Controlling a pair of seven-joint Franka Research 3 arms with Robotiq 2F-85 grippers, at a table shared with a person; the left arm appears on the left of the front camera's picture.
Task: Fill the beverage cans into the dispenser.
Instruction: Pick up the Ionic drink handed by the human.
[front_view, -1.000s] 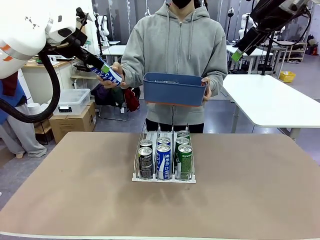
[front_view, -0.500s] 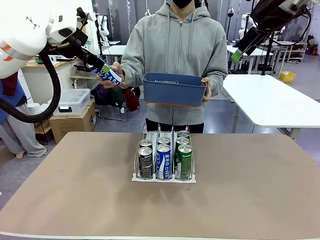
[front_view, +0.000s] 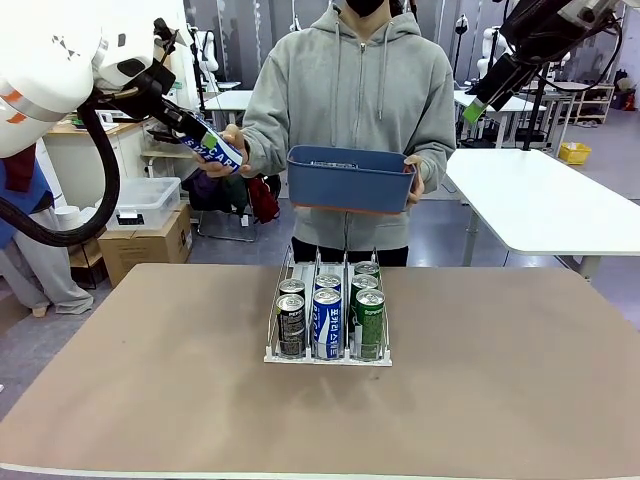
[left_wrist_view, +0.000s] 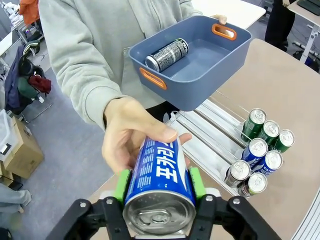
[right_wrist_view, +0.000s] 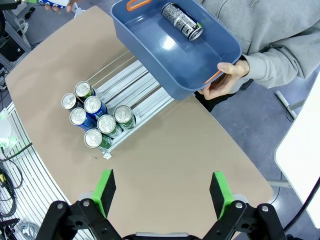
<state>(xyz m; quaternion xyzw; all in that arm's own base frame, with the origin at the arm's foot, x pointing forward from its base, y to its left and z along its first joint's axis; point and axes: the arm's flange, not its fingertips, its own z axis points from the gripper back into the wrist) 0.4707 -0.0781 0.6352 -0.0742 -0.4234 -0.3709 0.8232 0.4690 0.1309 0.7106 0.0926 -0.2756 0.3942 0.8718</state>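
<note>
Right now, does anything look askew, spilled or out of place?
Nothing spilled or damaged. Seven cans stand upright in the dispenser lanes. One oddity: a dark can lies on its side in the blue bin the person holds. The left gripper jaws are shut on a blue-and-white can, the person's hand on it too.

My left tool (front_view: 213, 147) is held high at the far left, both green pads clamped against the sides of a blue-and-white can (left_wrist_view: 159, 170). My right tool (right_wrist_view: 163, 194) hangs high at the far right, jaws spread wide, gripping nothing, facing down.
</note>
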